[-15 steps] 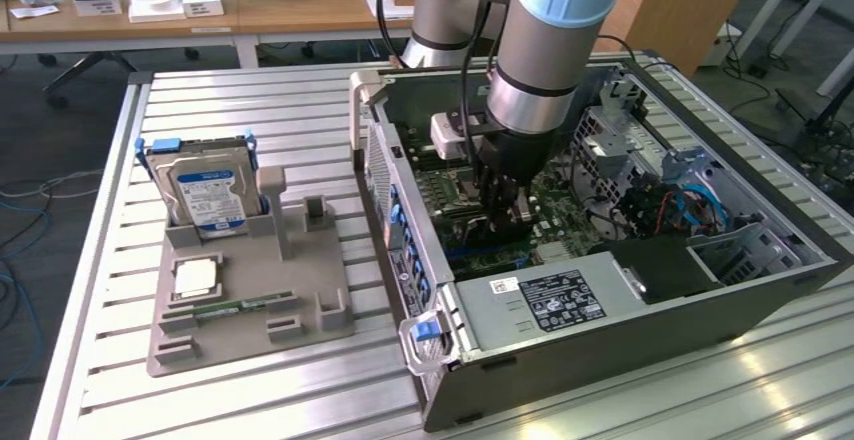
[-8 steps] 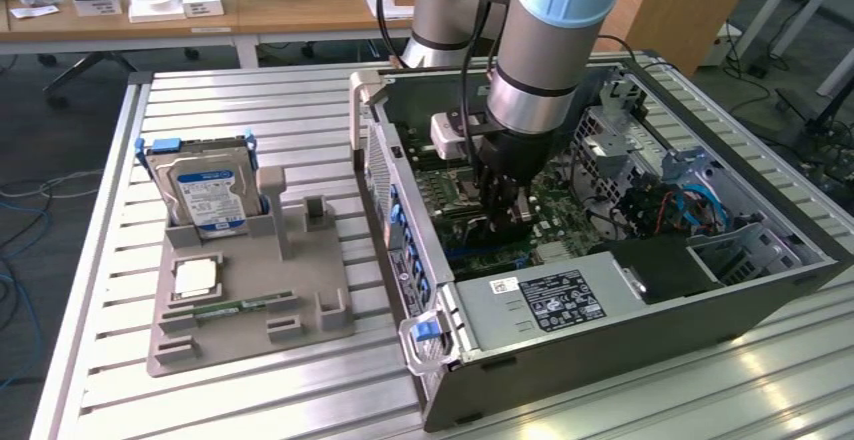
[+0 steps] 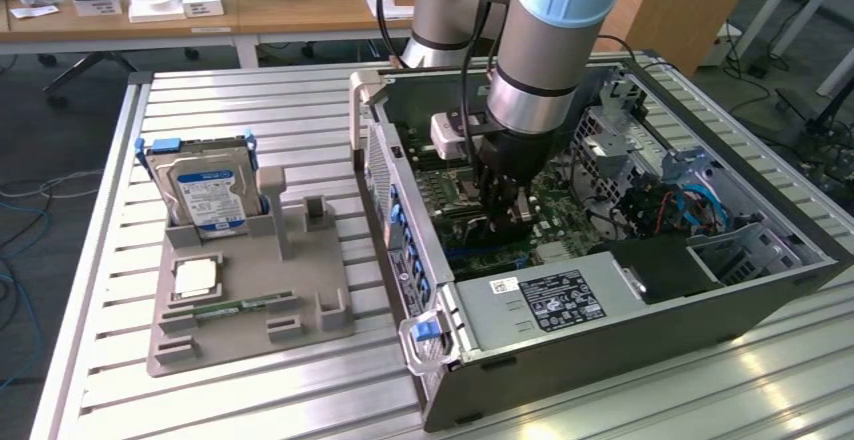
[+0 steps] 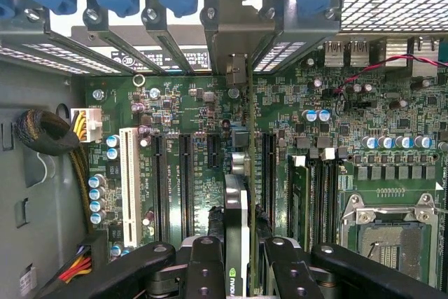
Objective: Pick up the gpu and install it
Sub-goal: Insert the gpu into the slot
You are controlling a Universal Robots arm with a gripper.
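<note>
One gpu (image 4: 236,222), clamped edge-on in the arm's jaws, hangs above the motherboard (image 4: 210,113) slots, not yet seated.

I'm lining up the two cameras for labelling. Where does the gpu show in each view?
Exterior view: the gpu hangs edge-on under the gripper, inside the open computer case, just above the motherboard.
Wrist view: the gpu stands edge-on between the black fingers, pointing at the rear slot brackets.
Shared landmark: the green motherboard.
</note>
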